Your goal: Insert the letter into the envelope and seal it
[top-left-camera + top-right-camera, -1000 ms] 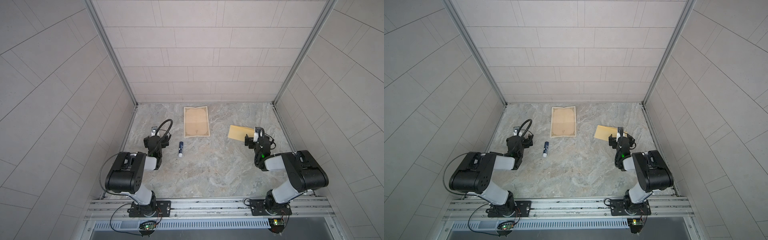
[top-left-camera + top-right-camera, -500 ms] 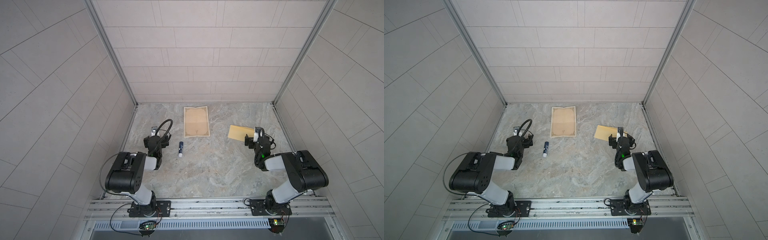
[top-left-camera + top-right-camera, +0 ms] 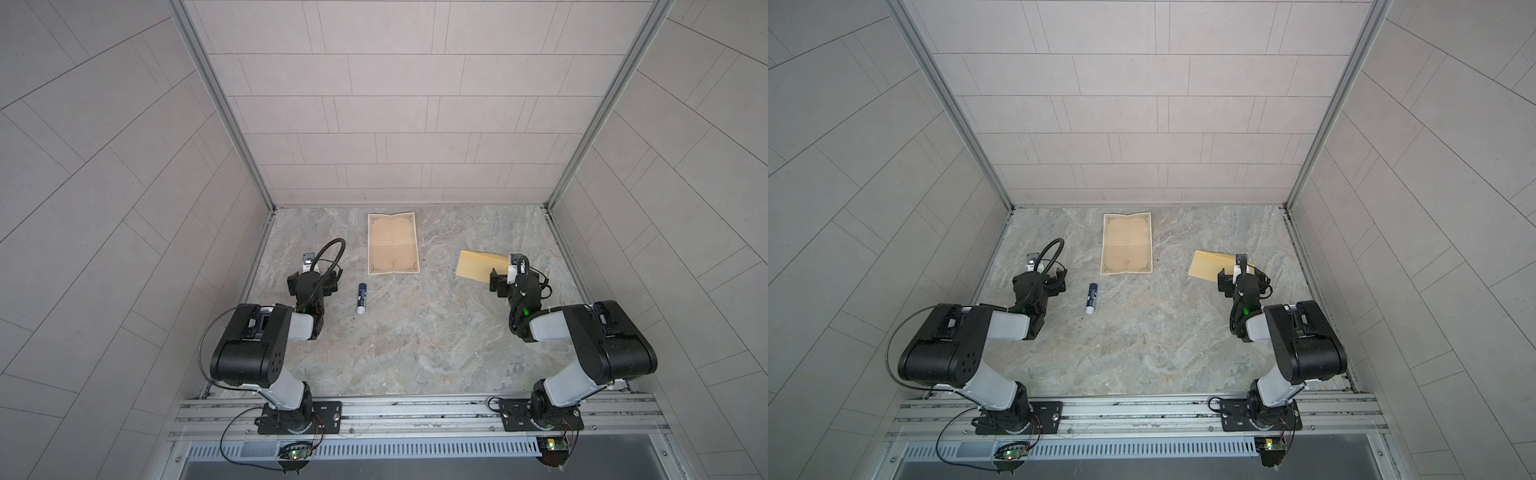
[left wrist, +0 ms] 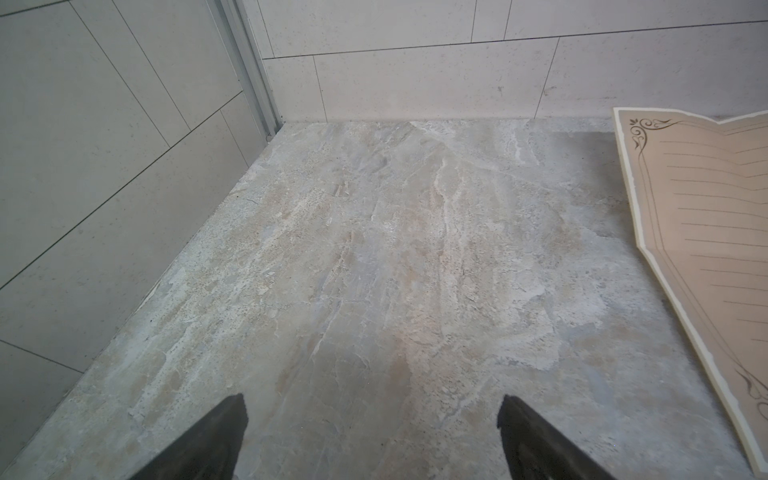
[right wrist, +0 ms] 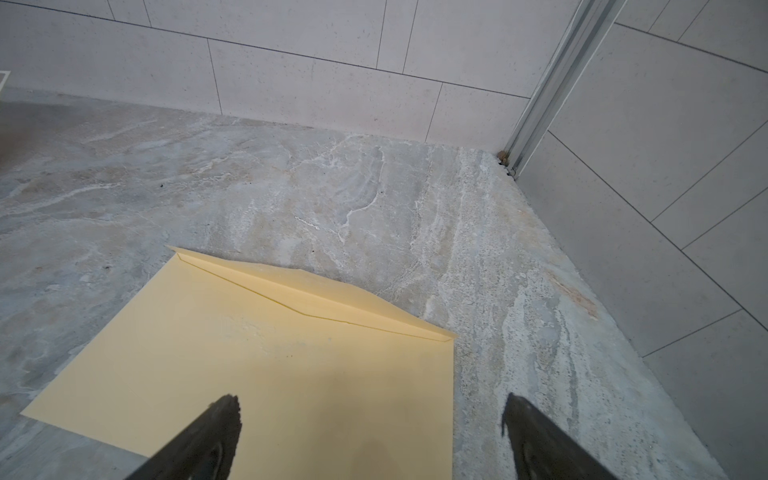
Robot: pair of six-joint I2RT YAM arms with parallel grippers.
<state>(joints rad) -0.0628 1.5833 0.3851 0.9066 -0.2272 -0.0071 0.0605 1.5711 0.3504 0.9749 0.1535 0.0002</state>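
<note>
The letter (image 3: 392, 243) (image 3: 1126, 243), a beige sheet with a dark ornamental border, lies flat at the back middle of the stone table. Its edge shows in the left wrist view (image 4: 706, 249). The yellow-tan envelope (image 3: 478, 266) (image 3: 1210, 264) lies to its right, its flap along the far long edge (image 5: 270, 365). My right gripper (image 3: 517, 278) (image 3: 1243, 280) (image 5: 370, 405) hangs open over the envelope's near end, one finger above the paper, one above bare table. My left gripper (image 3: 312, 279) (image 3: 1039, 282) (image 4: 372, 405) is open and empty over bare table, left of the letter.
A blue-and-white glue stick (image 3: 361, 298) (image 3: 1091, 298) lies between the left gripper and the letter's near edge. Tiled walls close the table on the left, back and right. A metal rail with both arm bases runs along the front.
</note>
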